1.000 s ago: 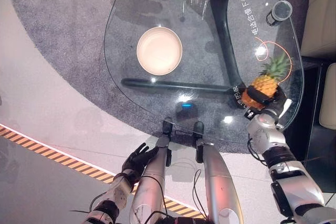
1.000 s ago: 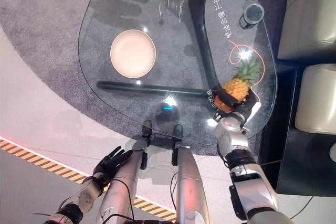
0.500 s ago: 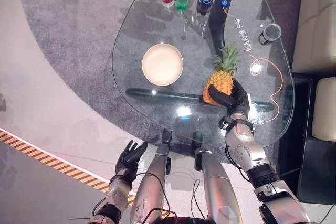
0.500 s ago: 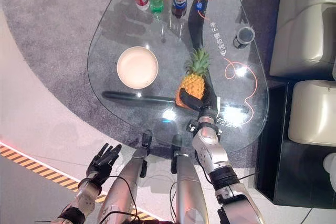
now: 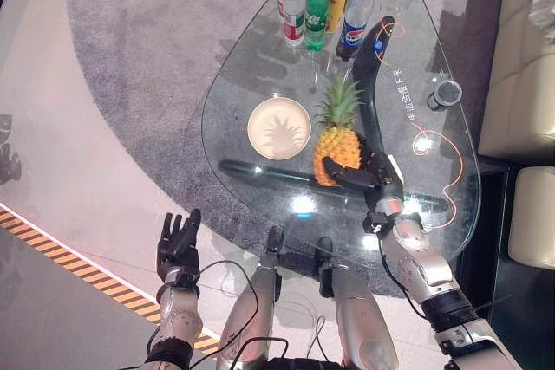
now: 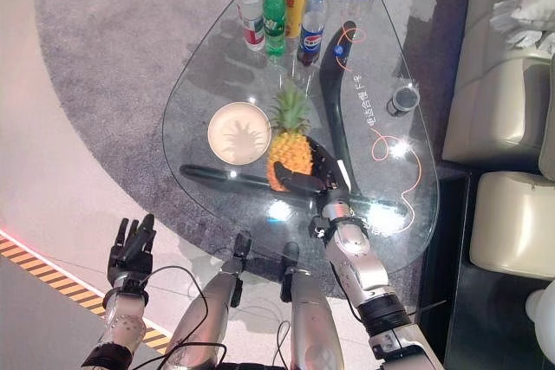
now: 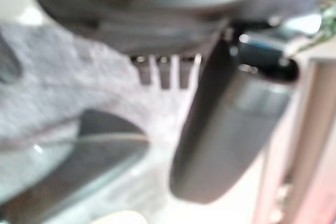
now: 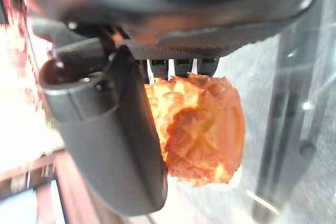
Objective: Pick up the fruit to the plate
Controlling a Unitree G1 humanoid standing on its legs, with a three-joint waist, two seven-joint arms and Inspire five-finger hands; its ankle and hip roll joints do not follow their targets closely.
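The robot's right hand has its fingers and thumb wrapped around a pineapple, held upright above the glass table just beside a round cream plate, while the left hand hangs over the floor with fingers straight and spread

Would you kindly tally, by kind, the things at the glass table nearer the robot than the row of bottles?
Yellow-orange pineapple with a green crown, gripped by the right hand: 1
Round cream plate: 1
Dark cylindrical cup: 1
Total: 3
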